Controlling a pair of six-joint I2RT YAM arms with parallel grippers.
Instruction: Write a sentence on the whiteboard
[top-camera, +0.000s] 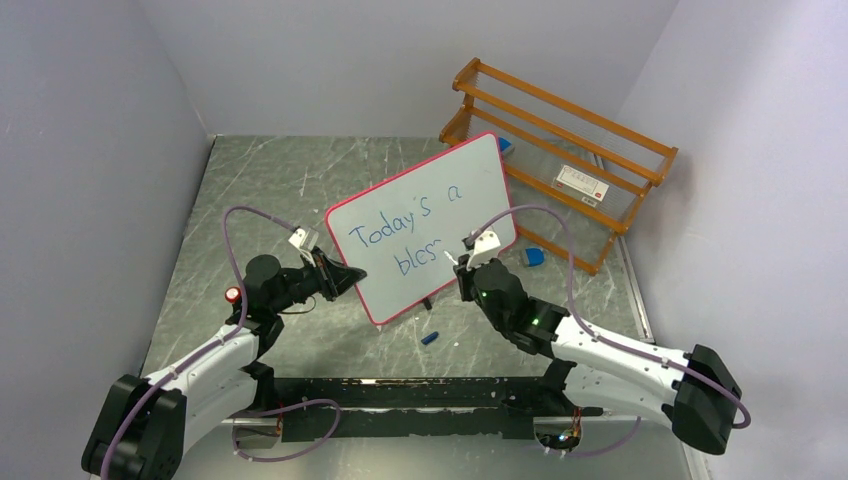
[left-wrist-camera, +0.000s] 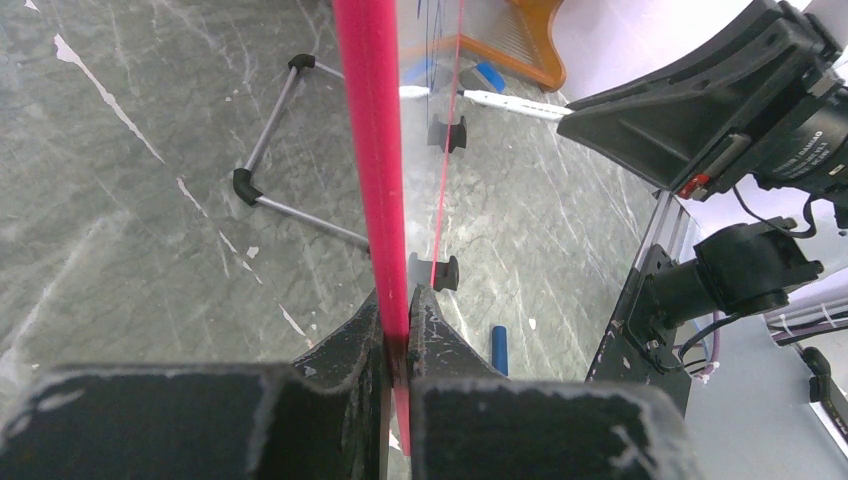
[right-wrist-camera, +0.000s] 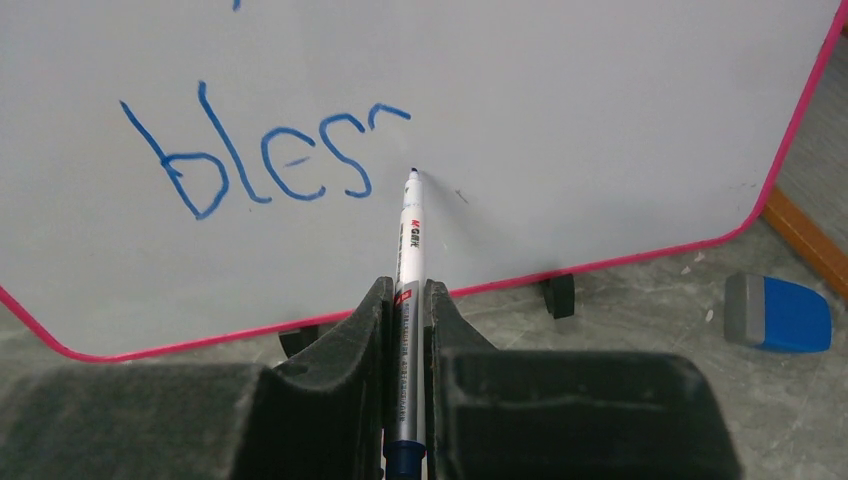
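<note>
Nearest the lens, our right gripper (right-wrist-camera: 405, 290) was closed hard on a slim marker (right-wrist-camera: 411, 240). Its tip sat at the whiteboard (right-wrist-camera: 600, 120), though we could not tell whether it touched. Our left gripper (left-wrist-camera: 398, 305) was pinched shut on the board's pink-red rim (left-wrist-camera: 365, 120), steadying it edge-on. The board stood tilted at mid-table between our two arms. On it the sentence (top-camera: 405, 230) broke off at "Today's a bles", with a second s half formed.

We judged the hold to be the weak point. The board was gripped at a single spot on a smooth rim and rested on small black feet (right-wrist-camera: 558, 295), so a firm stroke could swing it or push it backward and smear the letters. The marker's slick barrel might also slide or twist between the pads and drag the line off course. A sweep of the wrist across fresh ink could wipe it from so glossy a surface.

The pads looked matte, black and scuffed. The marker was silver-grey with printed lettering, and the board was flat, white and round-cornered. Beyond it lay a grey, marble-veined table (top-camera: 260, 180) carrying a stubby blue cap (top-camera: 429, 338) and a blue-and-grey eraser (right-wrist-camera: 780, 312). Farthest off, an orange slatted wooden rack (top-camera: 560, 130) leaned in the corner.
</note>
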